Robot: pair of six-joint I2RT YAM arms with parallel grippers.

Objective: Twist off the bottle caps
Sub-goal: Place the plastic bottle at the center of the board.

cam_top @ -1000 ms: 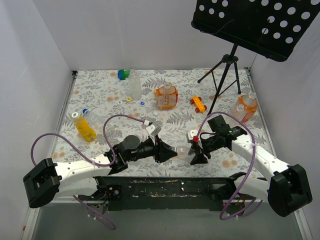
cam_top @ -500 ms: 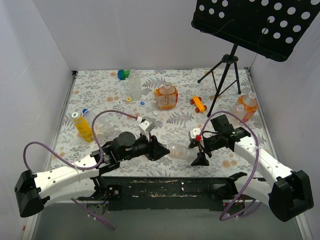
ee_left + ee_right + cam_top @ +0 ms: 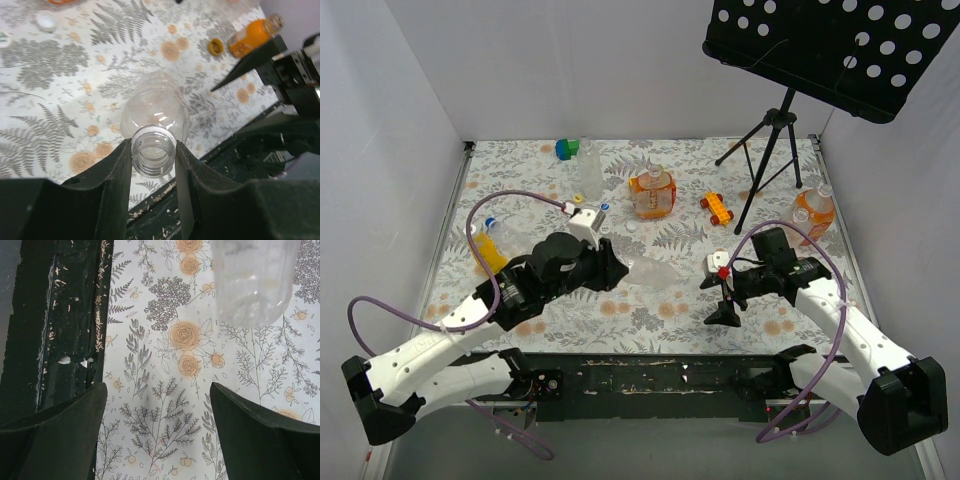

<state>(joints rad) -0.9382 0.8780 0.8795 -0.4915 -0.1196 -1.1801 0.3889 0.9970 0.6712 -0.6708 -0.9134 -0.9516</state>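
A clear, colourless bottle [image 3: 653,272] is held off the table by its neck, with my left gripper [image 3: 620,270] shut on it. In the left wrist view the bottle's threaded neck [image 3: 153,150] sits between the two fingers with its mouth uncapped, and my left gripper [image 3: 153,156] pinches it from both sides. My right gripper [image 3: 722,296] stands apart to the right, open. Nothing lies between its fingers in the right wrist view, where my right gripper [image 3: 157,405] hangs over bare tablecloth and the bottle's base [image 3: 252,285] shows beyond it. Loose bottle caps [image 3: 606,208] lie farther back.
A yellow bottle [image 3: 490,255] lies at the left. At the back stand a clear bottle [image 3: 590,170] and an orange squat bottle [image 3: 652,195], with another orange bottle [image 3: 812,215] at the right. An orange toy car [image 3: 716,208], a green-blue block [image 3: 567,149] and a music-stand tripod [image 3: 770,150] stand behind.
My right gripper has opened and now stands clear of the bottle. My left arm has carried the bottle leftward and farther back, away from the right gripper.
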